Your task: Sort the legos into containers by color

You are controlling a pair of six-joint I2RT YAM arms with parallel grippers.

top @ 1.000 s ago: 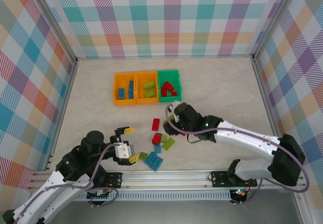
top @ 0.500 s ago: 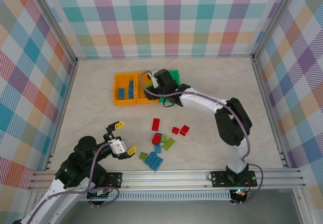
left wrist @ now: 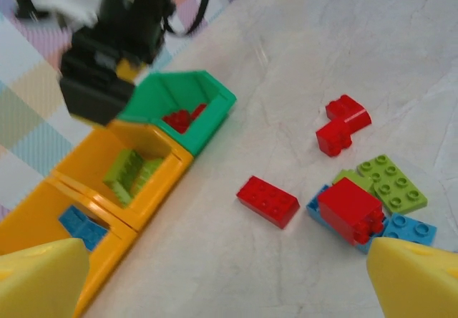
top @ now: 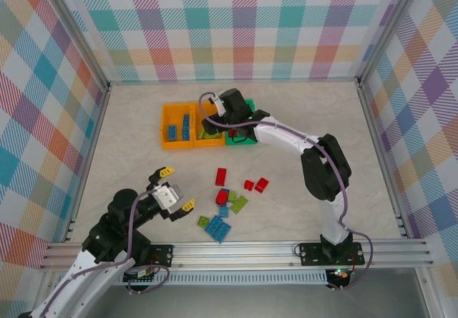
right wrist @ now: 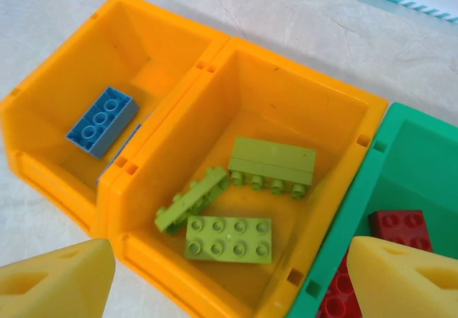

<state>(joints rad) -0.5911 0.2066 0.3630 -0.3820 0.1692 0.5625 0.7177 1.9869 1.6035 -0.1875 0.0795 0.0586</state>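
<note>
Waiting at the near left, the left claw [top: 176,188] hangs above the surface [top: 322,117] with its yellow tips spread and nothing between them, a little farther back from the loose bricks [top: 225,205] than a second ago. The bigger change is in the right arm. A second ago it was held up beside that pile, its tips narrowed around what looked like a lime-green piece. Now it has swung to the far row of bins, and the right claw [top: 215,121] sits over the middle one with its tips wide apart and empty. My reading is that the green piece has just been let go there, so one more brick is sorted and the arm is free to go back for another. In the row, the left orange bin [right wrist: 143,39] holds blue: one blue brick [right wrist: 102,120] lies flat on its floor in the right wrist view, and the overhead view shows more blue beside it. The middle orange bin [right wrist: 286,96] holds only lime green: a long green brick [right wrist: 272,162] toward the far wall, a green plate [right wrist: 229,239] lying studs up near the front, and a third green piece [right wrist: 192,199] tilted on edge between them. The green bin [right wrist: 415,175] on the right holds red bricks [right wrist: 401,228]. Nothing looks misplaced. Some ten bricks are still unsorted in the near middle of the surface, red, blue and green mixed, several touching or stacked, so the job seems a bit past halfway.
</note>
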